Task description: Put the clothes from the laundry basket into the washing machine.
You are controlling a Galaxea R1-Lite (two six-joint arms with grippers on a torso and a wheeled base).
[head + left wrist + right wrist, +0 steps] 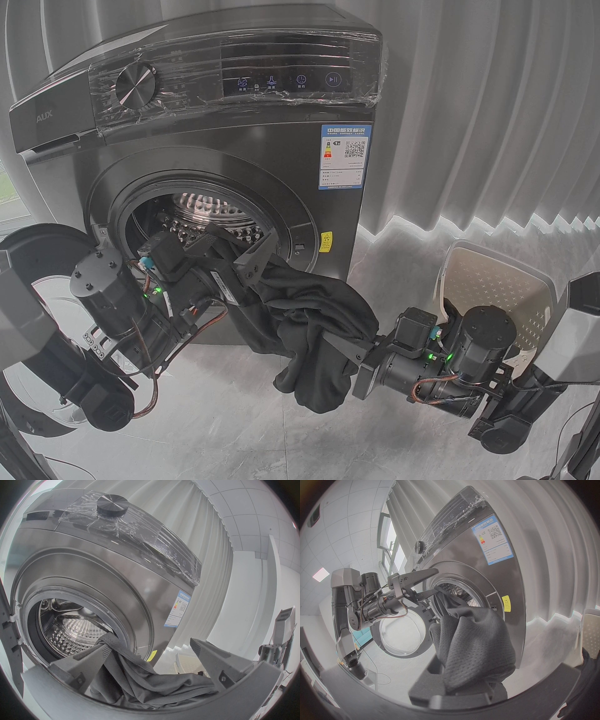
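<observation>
Tiles of pale grey, veined stone cover the floor (206,412), and a white pleated curtain (487,112) hangs down to it behind the dark grey washing machine (250,144). Its control panel is wrapped in clear plastic film (250,69) with a round dial (135,85) at one end, and a blue energy label (345,156) sits on the front. The round door (37,294) stands swung open on the robot's left, so the steel drum (206,212) is exposed. A cream laundry basket (500,287) stands on the floor to the right of the machine, close to the curtain.

One dark grey mesh garment (312,312) runs from the lip of the drum opening out and down in front of the machine, with a fold hanging just above the floor. The left gripper (240,240) is at the mouth of the drum with its fingers spread wide; the cloth lies draped over one of them. The right gripper (340,350) is low and to the right of the opening, clamped on a bunch of the garment's outer end, which covers most of its fingers. A panelled white ceiling (347,520) and a tall window (390,545) show in the right wrist view.
</observation>
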